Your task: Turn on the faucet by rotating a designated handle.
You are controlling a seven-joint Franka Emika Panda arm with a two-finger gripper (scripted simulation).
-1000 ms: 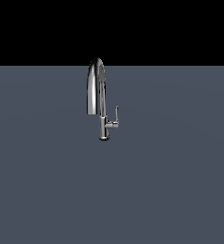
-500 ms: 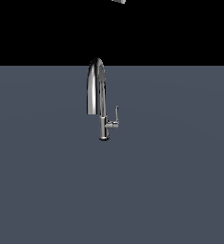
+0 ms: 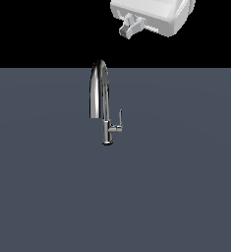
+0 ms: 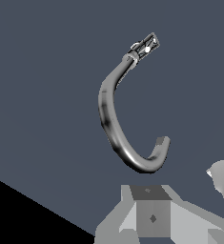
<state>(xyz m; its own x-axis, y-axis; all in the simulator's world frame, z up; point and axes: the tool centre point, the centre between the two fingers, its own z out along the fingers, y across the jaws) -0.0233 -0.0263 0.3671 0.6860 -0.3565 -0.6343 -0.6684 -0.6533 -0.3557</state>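
Note:
The chrome faucet (image 3: pixel 106 106) stands on the dark grey surface, its arched gooseneck spout (image 3: pixel 98 86) curving toward the exterior view's left. The handle (image 3: pixel 120 119), a thin upright lever on a short stub, sticks out of the stem toward the exterior view's right. My gripper (image 3: pixel 129 28) hangs high above the faucet, toward the exterior view's right, touching nothing. In the wrist view I look down on the spout (image 4: pixel 112 126) and the handle (image 4: pixel 144 47). The gripper (image 4: pixel 187 190) shows at the frame's edge with its fingers together and empty.
The flat dark grey surface (image 3: pixel 176 197) spreads all around the faucet. Black background lies behind its far edge. The arm's white hand body (image 3: pixel 156 12) is at the top of the exterior view.
The gripper has come down into the exterior view from the top; a second ago it was out of frame. The faucet and handle have not moved.

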